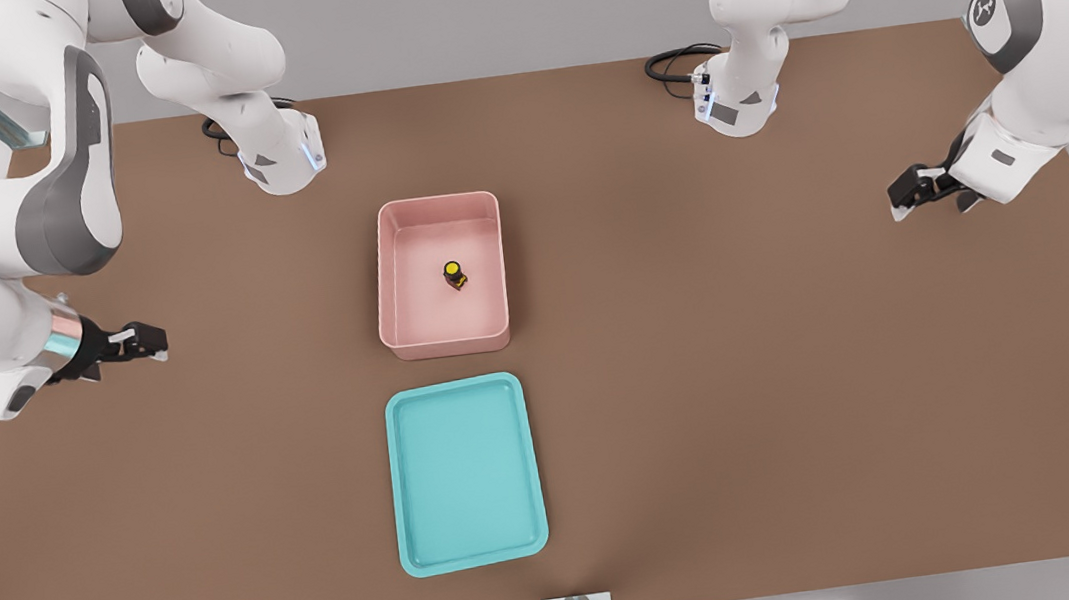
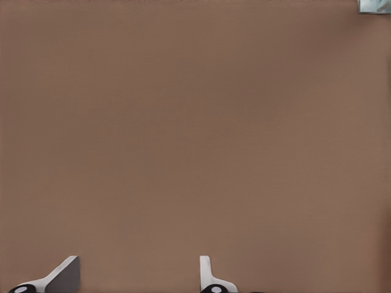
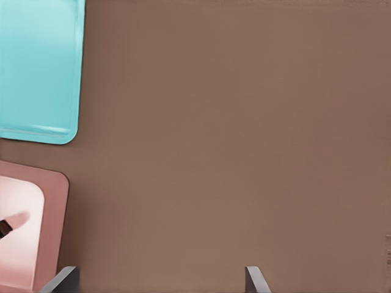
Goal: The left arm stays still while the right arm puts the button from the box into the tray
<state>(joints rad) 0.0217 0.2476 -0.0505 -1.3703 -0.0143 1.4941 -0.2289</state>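
Gripper hangs over bare table at the front view's left, fingers spread wide, gripping nothing; the wrist view shows both fingertips well apart. It sits well apart from the box, likely a start pose. The button stands upright on the box floor, right of centre in the front view, clear of the walls, so there's room for a top-down pinch. The tray lies just beside the box, nearer the camera, making the transfer short.
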